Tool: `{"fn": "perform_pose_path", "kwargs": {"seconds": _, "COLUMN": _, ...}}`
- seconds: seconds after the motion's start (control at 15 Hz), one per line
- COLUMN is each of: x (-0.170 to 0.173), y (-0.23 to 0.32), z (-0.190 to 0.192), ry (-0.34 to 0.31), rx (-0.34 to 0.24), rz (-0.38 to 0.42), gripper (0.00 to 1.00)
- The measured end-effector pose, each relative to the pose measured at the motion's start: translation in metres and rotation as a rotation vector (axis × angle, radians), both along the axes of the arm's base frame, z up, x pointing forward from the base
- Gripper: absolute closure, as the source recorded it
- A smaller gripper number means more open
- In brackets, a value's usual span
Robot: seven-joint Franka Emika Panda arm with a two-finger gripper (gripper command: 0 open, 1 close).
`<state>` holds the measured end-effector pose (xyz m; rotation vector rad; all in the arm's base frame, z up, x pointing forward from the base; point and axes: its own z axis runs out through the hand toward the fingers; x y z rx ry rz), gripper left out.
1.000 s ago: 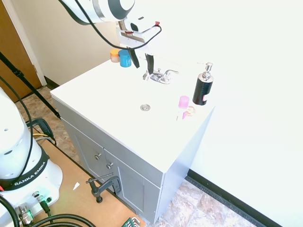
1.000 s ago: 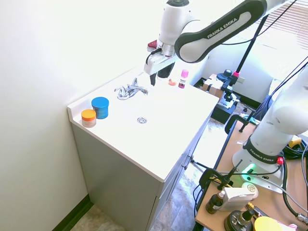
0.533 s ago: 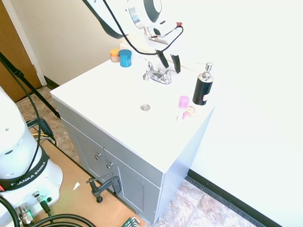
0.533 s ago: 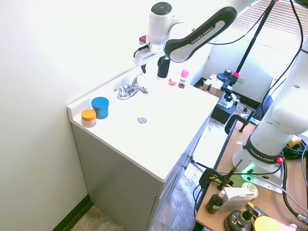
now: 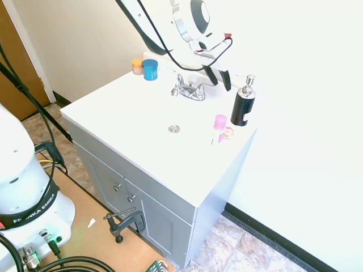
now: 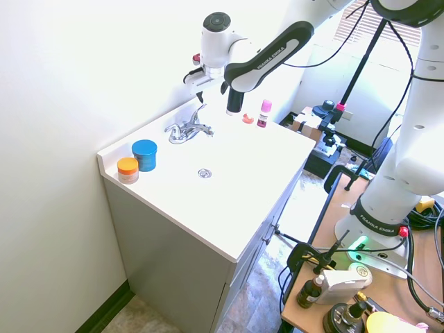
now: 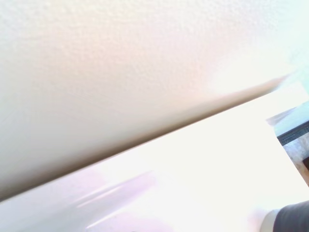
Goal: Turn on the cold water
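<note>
The small chrome faucet (image 5: 189,89) with two lever handles stands at the back of the white sink top (image 5: 130,113); no water runs from its spout. It also shows in the second exterior view as the faucet (image 6: 187,129). My gripper (image 5: 218,78) hangs open and empty just beyond the faucet's right-hand lever, close to the wall, between the faucet and the black pump bottle (image 5: 244,105). Its two dark fingers (image 5: 226,80) point down and touch no handle. The wrist view holds mostly wall and countertop.
A pink bottle (image 5: 219,126) stands near the counter's right edge. A blue jar (image 5: 150,69) and an orange jar (image 5: 137,66) sit at the back left. The drain (image 5: 174,129) lies mid-basin. A dark object (image 7: 293,216) shows in the wrist view.
The gripper has swung from above the faucet's left side across to its right, ending nearer the wall and the black bottle. It stayed open. The handles have not moved.
</note>
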<state>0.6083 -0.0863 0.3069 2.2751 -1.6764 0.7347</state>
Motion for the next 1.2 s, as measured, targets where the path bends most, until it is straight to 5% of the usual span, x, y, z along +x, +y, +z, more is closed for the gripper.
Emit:
{"fn": "perform_pose_path", "kwargs": {"seconds": 0.73, "x": -0.018, "y": 0.011, "z": -0.002, "ry": 0.143, "rx": 0.106, "rz": 0.055, "gripper": 0.0}}
{"fn": "perform_pose_path", "kwargs": {"seconds": 1.2, "x": -0.056, "y": 0.008, "z": 0.035, "ry": 0.128, "rx": 0.199, "rz": 0.043, "gripper": 0.0}}
